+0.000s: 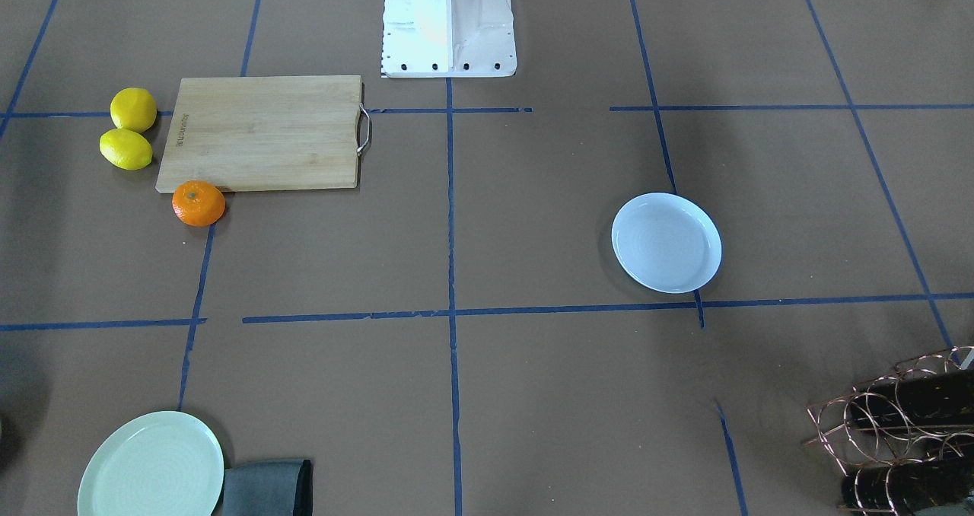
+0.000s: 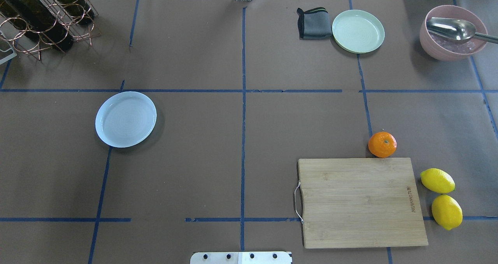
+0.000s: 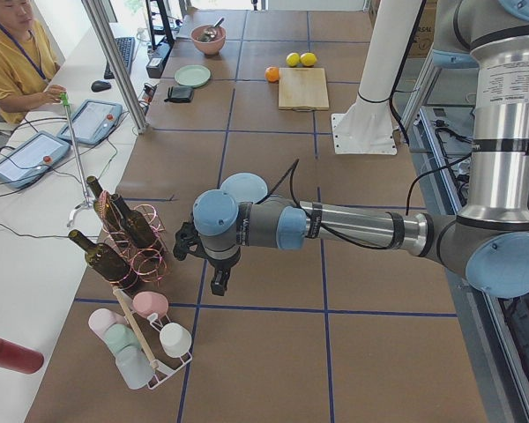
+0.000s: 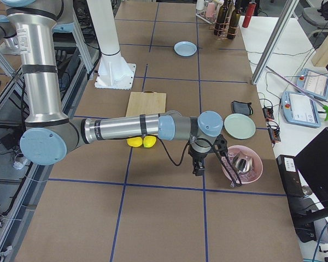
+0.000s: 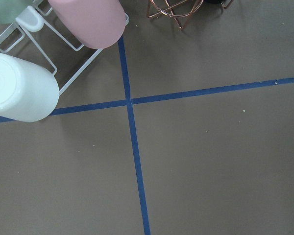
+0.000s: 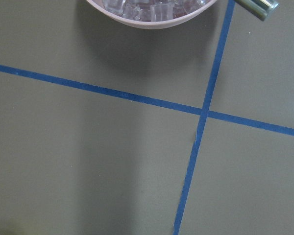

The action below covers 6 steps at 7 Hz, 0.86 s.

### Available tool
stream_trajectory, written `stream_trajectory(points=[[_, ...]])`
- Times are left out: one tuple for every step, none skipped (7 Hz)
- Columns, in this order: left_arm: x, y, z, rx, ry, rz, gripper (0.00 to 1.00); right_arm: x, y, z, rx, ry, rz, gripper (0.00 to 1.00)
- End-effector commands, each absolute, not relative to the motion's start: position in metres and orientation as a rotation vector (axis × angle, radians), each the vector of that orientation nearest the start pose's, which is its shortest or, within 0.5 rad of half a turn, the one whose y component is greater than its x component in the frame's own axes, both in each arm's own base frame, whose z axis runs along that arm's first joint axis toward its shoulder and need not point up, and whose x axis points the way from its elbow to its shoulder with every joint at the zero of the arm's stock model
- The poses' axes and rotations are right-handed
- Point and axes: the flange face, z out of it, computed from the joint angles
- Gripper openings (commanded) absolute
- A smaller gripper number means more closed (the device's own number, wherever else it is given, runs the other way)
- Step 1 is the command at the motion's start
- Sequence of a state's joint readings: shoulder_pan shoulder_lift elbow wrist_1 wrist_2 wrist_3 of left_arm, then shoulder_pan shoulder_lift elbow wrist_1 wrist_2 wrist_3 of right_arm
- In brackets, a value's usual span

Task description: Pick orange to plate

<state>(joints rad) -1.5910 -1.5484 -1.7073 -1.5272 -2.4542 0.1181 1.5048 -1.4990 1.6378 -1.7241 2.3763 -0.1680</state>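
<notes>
Lying bare, plate (image 2: 125, 119); orange (image 2: 382, 144) against cutting board (image 2: 360, 201); ice (image 2: 451, 46), spoon (image 2: 453, 28) in pink bowl (image 2: 428, 50); left claw (image 3: 219, 284), right claw (image 4: 198, 168): spread unclear

Brown-papered table (image 2: 194, 159), gridded in blue tape (image 2: 243, 139). In the left side view, white desk (image 3: 35, 264) at 9 o'clock with two tablets (image 3: 26, 159); aluminium post (image 3: 115, 62) at 11 o'clock. In the right side view, dark monitor (image 4: 322, 169) at 4 o'clock. Bright, even light, soft shadows.

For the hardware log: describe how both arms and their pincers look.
The left arm and right arm match: silver metal tubes with black bands, grey joints with round pale-blue caps, a black cable looping along the forearm. The left pincer and right pincer are small and black.
</notes>
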Motion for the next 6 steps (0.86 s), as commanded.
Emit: stream_trajectory(points=[[-0.067, -0.495, 0.577, 0.166, 0.868, 0.133, 1.00, 0.027, -0.519, 0.605, 0.023, -0.807, -0.213, 1.00], [-0.067, -0.496, 0.577, 0.173, 0.860, 0.139, 1.00, 0.027, -0.519, 0.604, 0.025, -0.807, -0.214, 1.00], [-0.068, -0.497, 0.576, 0.174, 0.845, 0.138, 1.00, 0.027, -0.519, 0.604, 0.025, -0.807, -0.215, 1.00], [-0.069, -0.498, 0.567, 0.188, 0.833, 0.138, 1.00, 0.026, -0.520, 0.601, 0.033, -0.806, -0.221, 1.00], [-0.068, -0.492, 0.557, 0.217, 0.836, 0.155, 1.00, 0.026, -0.520, 0.600, 0.034, -0.808, -0.220, 1.00], [-0.067, -0.488, 0.561, 0.216, 0.838, 0.160, 1.00, 0.026, -0.520, 0.602, 0.029, -0.808, -0.218, 1.00]])
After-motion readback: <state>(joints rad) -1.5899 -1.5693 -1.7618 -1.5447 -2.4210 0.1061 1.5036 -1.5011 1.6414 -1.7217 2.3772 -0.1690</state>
